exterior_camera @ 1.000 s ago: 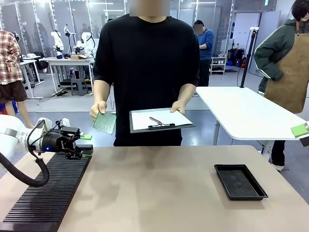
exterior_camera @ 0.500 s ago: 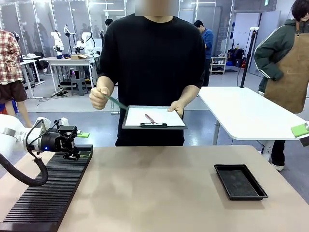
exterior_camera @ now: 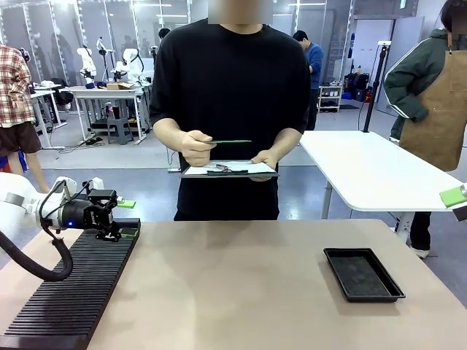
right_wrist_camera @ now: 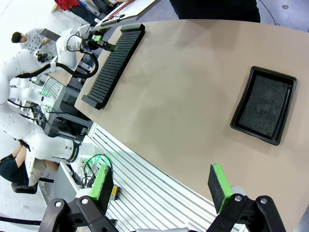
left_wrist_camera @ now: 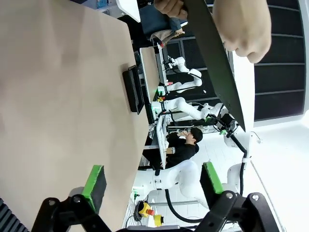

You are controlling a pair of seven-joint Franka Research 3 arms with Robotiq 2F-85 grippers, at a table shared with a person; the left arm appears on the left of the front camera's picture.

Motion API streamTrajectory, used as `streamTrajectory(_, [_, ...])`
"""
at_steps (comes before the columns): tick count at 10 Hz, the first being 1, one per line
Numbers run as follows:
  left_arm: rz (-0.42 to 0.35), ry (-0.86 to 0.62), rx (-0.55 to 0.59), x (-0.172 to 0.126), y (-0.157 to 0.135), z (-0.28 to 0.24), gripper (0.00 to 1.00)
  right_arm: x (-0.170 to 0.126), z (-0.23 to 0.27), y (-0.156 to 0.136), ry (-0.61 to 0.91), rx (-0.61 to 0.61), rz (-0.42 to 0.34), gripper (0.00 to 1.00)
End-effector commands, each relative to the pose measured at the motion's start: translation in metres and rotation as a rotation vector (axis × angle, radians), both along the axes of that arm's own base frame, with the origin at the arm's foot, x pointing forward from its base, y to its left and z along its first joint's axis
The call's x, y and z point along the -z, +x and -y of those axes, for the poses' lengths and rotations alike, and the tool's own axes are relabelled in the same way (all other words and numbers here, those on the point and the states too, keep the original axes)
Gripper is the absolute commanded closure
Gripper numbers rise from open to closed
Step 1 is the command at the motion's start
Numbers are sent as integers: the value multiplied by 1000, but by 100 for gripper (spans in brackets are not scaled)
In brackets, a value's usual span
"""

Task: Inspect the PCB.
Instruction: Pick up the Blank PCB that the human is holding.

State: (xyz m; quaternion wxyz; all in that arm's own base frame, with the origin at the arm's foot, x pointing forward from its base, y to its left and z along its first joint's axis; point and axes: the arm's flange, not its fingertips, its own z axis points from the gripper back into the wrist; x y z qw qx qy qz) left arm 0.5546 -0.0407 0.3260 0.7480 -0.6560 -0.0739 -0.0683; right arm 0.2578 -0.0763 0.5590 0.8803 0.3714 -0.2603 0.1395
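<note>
As seen from my side of the table [exterior_camera: 233, 292], I log from the near edge outward.

Right gripper [right_wrist_camera: 160, 184]: its own camera looks down on the tabletop from high up. Jaws are spread wide, with nothing between the green pads. In that view the tray [right_wrist_camera: 264, 104] sits at 2 o'clock and the rack [right_wrist_camera: 116, 58] at 11 o'clock.

In the front view, the rack [exterior_camera: 66, 292] is black and ribbed and lies at 8 o'clock on the table, its length running away from me. The tray [exterior_camera: 361, 273] is black and shallow with nothing in it, at 4 o'clock, well apart from the rack.

Left gripper [exterior_camera: 128, 219]: at 9 o'clock, over the far end of the rack, fingers pointing sideways toward 3 o'clock. Jaws are spread and grip nothing. Its wrist camera [left_wrist_camera: 152, 180] agrees, with both pads apart and the table's edge and the room beyond showing between them. The lower finger does not touch the rack.

Beyond the far edge, at 12 o'clock, stands a person [exterior_camera: 230, 80] in a black shirt. One hand [exterior_camera: 195, 148] pinches the circuit board [exterior_camera: 230, 141], held level and edge-on to me, so it shows as a thin green line running toward 3 o'clock. Just beneath it, the other hand [exterior_camera: 266, 158] holds a dark clipboard [exterior_camera: 230, 170] with white paper. The board sits slightly above the clipboard, with a gap visible between them.
</note>
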Motion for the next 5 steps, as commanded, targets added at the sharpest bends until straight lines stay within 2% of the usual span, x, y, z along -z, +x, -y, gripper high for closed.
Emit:
streamTrajectory(1, [1,2,2,0,0,1,0,-1,0,0,6,-6,1,0])
streamTrajectory(5, [1,2,2,0,0,1,0,-1,0,0,6,-6,1,0])
